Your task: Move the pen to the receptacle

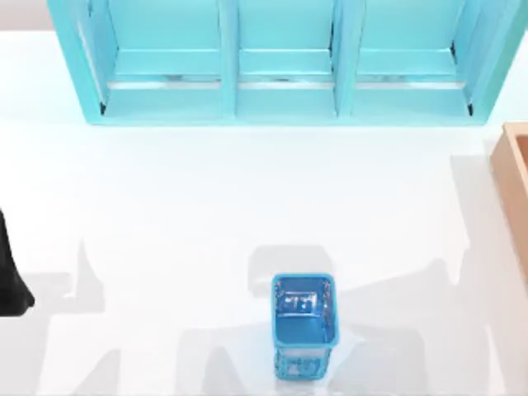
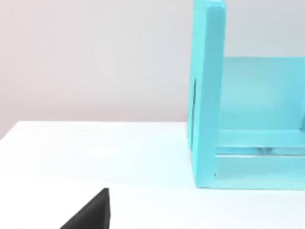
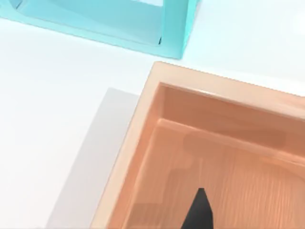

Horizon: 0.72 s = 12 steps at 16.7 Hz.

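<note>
Right claw (image 3: 199, 210) hangs over the wooden tray (image 3: 143, 124) at the table's (image 1: 206, 206) right edge; can't tell if either claw's spread or pinching anything. Left arm sits parked far left.

We are showing little of ourselves: a matte black left arm (image 1: 10, 276), and black, pointed pincer fingertips (image 2: 90, 212) (image 3: 199, 212), plain and unmarked.
</note>
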Each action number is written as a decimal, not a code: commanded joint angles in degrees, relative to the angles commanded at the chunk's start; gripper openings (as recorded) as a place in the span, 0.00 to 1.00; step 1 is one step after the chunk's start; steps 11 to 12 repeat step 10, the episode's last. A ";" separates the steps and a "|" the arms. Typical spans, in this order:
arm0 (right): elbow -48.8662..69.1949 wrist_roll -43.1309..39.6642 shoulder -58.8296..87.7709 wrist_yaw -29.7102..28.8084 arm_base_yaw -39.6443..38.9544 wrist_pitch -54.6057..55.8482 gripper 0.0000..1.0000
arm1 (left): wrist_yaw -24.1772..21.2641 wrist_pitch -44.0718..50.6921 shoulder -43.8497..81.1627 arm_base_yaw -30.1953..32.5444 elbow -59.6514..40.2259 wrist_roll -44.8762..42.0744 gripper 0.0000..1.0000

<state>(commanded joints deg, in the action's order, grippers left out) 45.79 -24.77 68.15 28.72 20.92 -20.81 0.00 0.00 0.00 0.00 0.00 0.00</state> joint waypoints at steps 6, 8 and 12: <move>0.00 0.00 0.00 0.00 0.00 0.00 1.00 | 0.00 0.00 0.00 0.00 0.00 0.00 1.00; 0.00 0.00 0.00 0.00 0.00 0.00 1.00 | 0.00 0.00 0.00 0.00 0.00 0.00 1.00; 0.00 0.00 0.00 0.00 0.00 0.00 1.00 | 0.00 0.00 0.00 0.00 0.00 0.00 1.00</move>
